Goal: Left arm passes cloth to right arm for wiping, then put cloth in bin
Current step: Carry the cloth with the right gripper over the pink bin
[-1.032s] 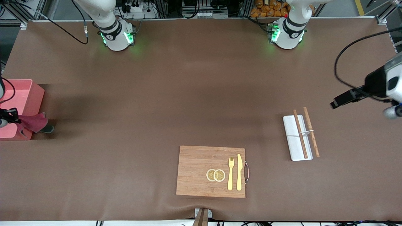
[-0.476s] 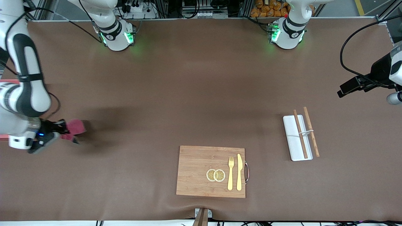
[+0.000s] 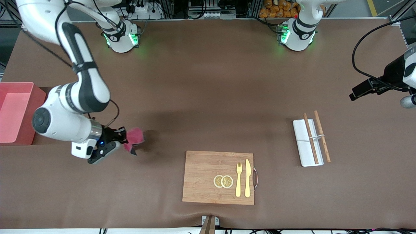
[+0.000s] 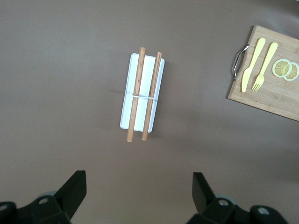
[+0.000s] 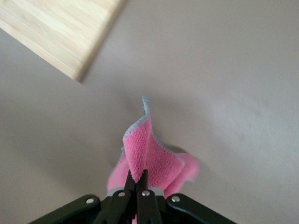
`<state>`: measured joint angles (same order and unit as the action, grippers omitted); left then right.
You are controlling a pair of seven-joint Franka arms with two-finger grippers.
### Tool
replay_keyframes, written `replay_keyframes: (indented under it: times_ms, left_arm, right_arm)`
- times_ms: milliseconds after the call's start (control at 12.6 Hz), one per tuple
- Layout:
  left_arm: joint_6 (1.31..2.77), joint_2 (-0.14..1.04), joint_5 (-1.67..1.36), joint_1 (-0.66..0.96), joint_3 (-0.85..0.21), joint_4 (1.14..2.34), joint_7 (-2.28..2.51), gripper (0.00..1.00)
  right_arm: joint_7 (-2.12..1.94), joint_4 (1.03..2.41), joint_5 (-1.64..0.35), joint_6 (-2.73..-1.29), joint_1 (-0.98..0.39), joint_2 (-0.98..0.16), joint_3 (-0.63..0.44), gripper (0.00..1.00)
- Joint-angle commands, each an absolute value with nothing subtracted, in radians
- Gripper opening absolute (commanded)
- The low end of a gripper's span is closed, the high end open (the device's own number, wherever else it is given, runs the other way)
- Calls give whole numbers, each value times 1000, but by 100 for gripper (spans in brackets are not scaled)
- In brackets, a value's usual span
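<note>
Right arm (image 3: 73,97): enters from the upper left of the front view and bends down to the middle left, its wrist over bare table between the bin and the cutting board.
Right gripper (image 3: 123,140): fingers pinched together on the cloth, over the brown tabletop (image 3: 201,91); in the right wrist view the 2 fingertips (image 5: 138,183) meet on a fold of it.
Cloth (image 3: 135,136): magenta-pink with a grey edge, bunched and hanging from the right gripper, clear of the bin; it fills the lower centre of the right wrist view (image 5: 149,158).
Bin (image 3: 16,112): pink rectangular box at the middle left edge of the front view, at the right arm's end of the table.
Left arm (image 3: 395,76): waits at the right edge of the front view.
Left gripper (image 4: 139,193): fingers spread wide, holding nothing, above the white tray.
White tray (image 3: 307,143): middle right, with 2 wooden chopsticks (image 3: 317,136) lying lengthwise across it.
Cutting board (image 3: 218,177): lower centre, carrying 2 lemon slices (image 3: 223,181), a yellow fork (image 3: 239,178) and a yellow knife (image 3: 247,178).
</note>
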<state>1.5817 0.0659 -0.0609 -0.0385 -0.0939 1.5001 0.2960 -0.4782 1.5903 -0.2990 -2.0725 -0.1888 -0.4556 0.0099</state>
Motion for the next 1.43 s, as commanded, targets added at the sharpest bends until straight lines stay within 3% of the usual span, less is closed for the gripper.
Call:
replay_keyframes:
  times_ms: [0,317,556,952,1349]
  left_arm:
    - [1583,34,-37,-37,-92,1517,269,100]
    - [1585,32,-37,-35,-89,1514,285,100]
    - [1583,28,-37,-37,-92,1516,287,100]
    - [1592,29,-35,-28,-97,1511,290,100]
    - [1586,29,-29,-28,-120,1517,290,100]
  right_arm:
    - [-462,1586,-311,-1995,-184,-361,-11,0]
    - [-488,1586,-307,-1749,-2,-269,-28,0]
    - [-636,1582,-235,-1646,159,-236,-28,0]
    - [-943,1551,-141,-1628,453,-241,-28,0]
    - [-1191,1470,-54,-1696,627,-264,-28,0]
